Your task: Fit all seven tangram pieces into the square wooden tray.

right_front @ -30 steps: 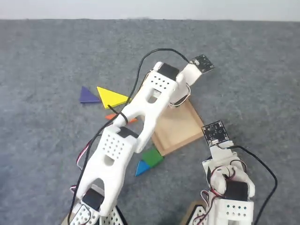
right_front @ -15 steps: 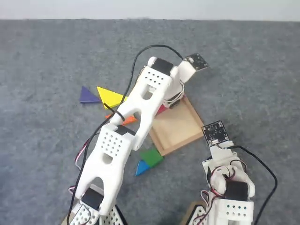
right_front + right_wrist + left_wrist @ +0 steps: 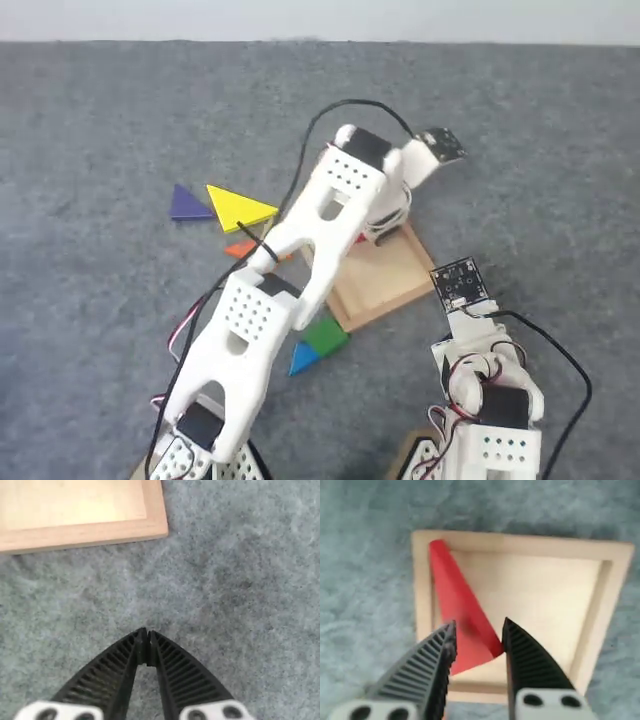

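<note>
**First piece entering the tray; five more outside**

The left end effector (image 3: 479, 626) is clamped on the wide end of the red triangle (image 3: 460, 605). The triangle's tip sits in a corner of the square wooden tray (image 3: 392, 288), with one edge along the wall. The right end effector (image 3: 147, 647), jaws together, hangs over bare surface (image 3: 540, 150) at the tray's 5 o'clock.

The tray floor is otherwise bare. At its 9 to 10 o'clock lie the purple triangle (image 3: 186, 203), yellow triangle (image 3: 238, 207) and orange piece (image 3: 243, 249). At 7 o'clock lie the green piece (image 3: 326, 334) and blue triangle (image 3: 300, 358). Judged progress: early, nearly everything left.
</note>
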Robot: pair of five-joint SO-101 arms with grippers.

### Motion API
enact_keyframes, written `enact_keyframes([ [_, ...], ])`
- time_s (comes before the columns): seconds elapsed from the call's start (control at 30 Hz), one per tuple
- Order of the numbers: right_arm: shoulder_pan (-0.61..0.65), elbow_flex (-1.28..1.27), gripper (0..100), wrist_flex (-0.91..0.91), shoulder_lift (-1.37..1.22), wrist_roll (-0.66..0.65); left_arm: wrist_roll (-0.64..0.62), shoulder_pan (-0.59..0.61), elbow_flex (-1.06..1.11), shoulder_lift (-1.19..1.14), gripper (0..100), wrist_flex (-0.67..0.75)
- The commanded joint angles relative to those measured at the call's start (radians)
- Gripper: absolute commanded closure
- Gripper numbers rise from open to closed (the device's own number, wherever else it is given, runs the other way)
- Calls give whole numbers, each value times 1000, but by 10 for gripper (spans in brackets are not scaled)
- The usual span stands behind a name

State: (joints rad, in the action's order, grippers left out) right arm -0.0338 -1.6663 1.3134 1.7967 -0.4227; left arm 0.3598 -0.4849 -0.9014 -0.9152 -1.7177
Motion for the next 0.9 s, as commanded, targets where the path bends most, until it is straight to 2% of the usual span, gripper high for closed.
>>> enact_keyframes([
  [0.0, 4, -17, 991, 2, 16, -8, -26, -31, -13, 23, 855, -35],
  [0.23, 4, -17, 991, 2, 16, -8, -58, -37, -15, 12, 855, -31],
  [0.4, 4, -17, 991, 2, 16, -8, -95, -25, 13, 9, 855, 49],
  [0.63, 4, -17, 991, 2, 16, -8, -129, -18, 170, 12, 855, 178],
  [0.87, 4, -17, 991, 2, 16, -8, -97, 60, 185, 14, 858, 147],
])
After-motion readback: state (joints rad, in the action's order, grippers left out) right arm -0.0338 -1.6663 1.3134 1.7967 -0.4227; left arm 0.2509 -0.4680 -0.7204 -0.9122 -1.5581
